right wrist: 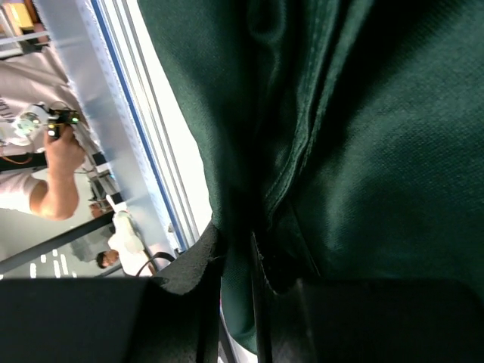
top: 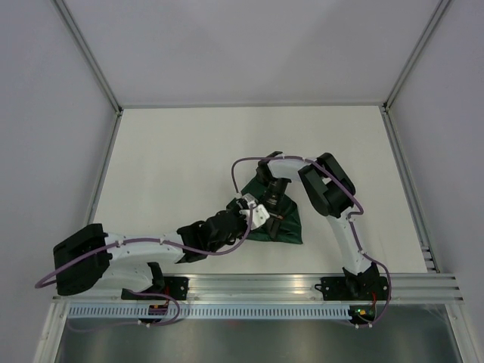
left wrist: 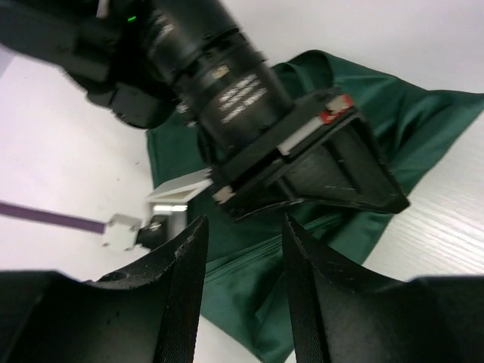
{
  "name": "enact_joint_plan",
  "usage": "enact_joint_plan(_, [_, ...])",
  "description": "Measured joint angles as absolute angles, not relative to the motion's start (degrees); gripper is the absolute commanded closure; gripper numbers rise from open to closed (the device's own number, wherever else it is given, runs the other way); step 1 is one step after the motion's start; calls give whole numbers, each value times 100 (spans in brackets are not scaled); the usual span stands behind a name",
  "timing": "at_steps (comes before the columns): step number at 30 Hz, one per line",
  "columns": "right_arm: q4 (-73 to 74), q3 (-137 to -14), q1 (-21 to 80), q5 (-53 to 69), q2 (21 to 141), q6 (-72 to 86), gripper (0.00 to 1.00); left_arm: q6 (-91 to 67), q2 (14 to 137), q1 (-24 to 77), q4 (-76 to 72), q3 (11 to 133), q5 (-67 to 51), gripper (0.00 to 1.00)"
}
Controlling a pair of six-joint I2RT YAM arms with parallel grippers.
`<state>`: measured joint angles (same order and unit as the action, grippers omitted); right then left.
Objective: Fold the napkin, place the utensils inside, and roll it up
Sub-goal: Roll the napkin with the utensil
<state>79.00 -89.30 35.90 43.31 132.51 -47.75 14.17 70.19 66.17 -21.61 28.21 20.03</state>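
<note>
Right fingers [right wrist: 189,266] pinching napkin [right wrist: 363,151], left fingers [left wrist: 181,296] apart

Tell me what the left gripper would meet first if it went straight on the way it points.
Probably the right gripper, clamped on the napkin just ahead of the left gripper, whose jaws stand open; that cloth sits right behind. Depth is unclear.

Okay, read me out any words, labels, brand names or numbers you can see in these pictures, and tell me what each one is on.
Nothing here can be read with certainty.
Unreadable: white print on the right arm's black wrist housing, too blurred.
Unreadable: red sticker at that wrist's edge, too small.
None: the green napkin carries no markings.
</note>
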Motion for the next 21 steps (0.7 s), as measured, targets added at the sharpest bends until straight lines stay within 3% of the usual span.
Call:
enact_joint_plan(10, [8167,-9076,3463,4532,13513,-4775,96,1879,8425,7352,-2143,3339,1929,51])
enact_joint_plan(13, [8211,-9113,3461,4539,13552,-4775,96,1920,8578,7373,-2123,3339,1894,49])
enact_joint_plan(14, [8226,-9124,3457,4543,13568,-4775,96,1925,8615,7373,-2126,3339,1890,44])
enact_joint_plan(21, [8291,-9168,3433,4571,13627,-4775,96,1940,8829,7373,-2128,3343,1726,43])
